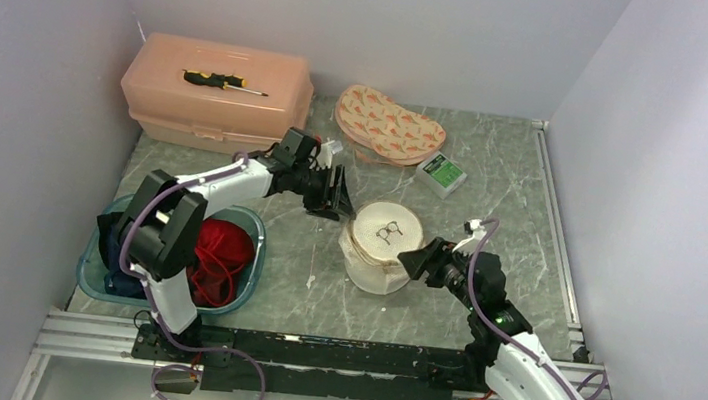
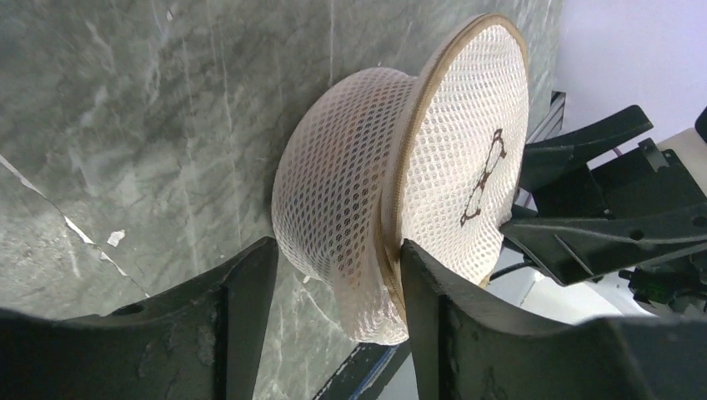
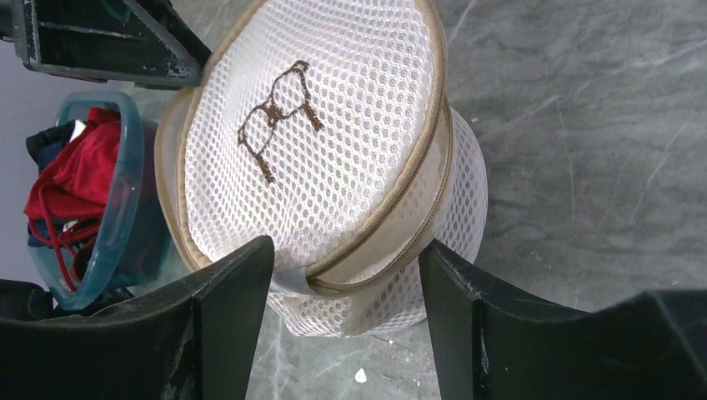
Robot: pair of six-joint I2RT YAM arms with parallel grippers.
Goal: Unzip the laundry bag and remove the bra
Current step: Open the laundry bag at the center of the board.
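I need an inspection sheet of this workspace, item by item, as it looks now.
Surface: grey marbled table, a few white specks.
Job's things: white mesh laundry bag at centre, lid seam gaping; red clothing in teal basin.
Clutter: peach box with screwdriver on top, patterned pouch, green packet.
Tools: left tool and right tool open, flanking the bag.
Cables: purple cables along both arms.
Surroundings: plain walls, metal rail at near edge.

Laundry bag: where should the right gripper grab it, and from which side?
Likely the lid's tan rim on the laundry bag, from the right gripper's side: the lid gapes from the body there, leaving a lip its open jaws straddle.
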